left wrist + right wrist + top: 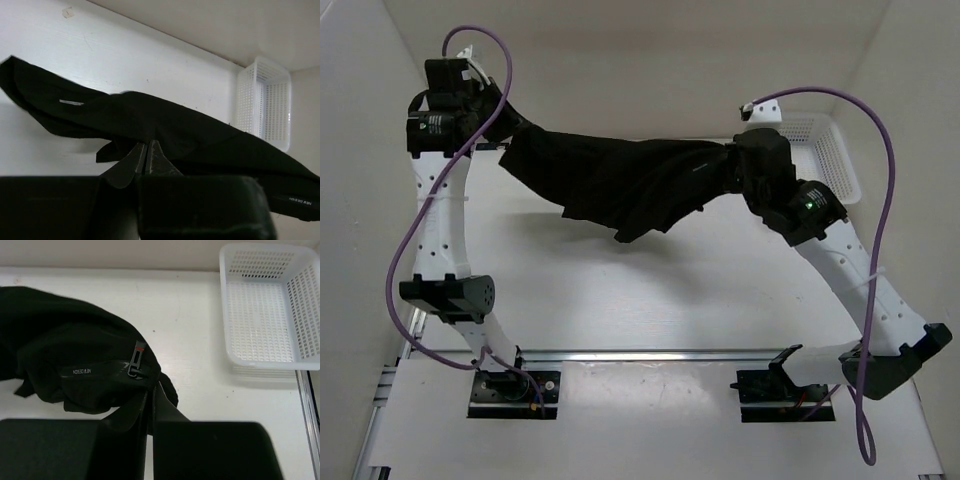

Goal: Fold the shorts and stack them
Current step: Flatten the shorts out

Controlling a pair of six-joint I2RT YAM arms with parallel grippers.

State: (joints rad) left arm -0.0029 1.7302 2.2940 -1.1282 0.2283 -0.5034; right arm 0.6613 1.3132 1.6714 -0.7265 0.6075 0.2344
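- Left hand [146, 149] and right hand [150, 392] are closed on the shorts [620, 180], slung between them near the far edge of the bench [620, 300].
- Light, limp cloth is expected; edges are best pinched.

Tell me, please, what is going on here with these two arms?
Both arms hold one pair of black shorts between them over the far side of the table. The left gripper is shut on one end, and the right gripper is shut on the other, near the printed label. The fabric hangs spread and sagging, not yet folded. The white mesh basket stands at the far right with nothing visible in it.
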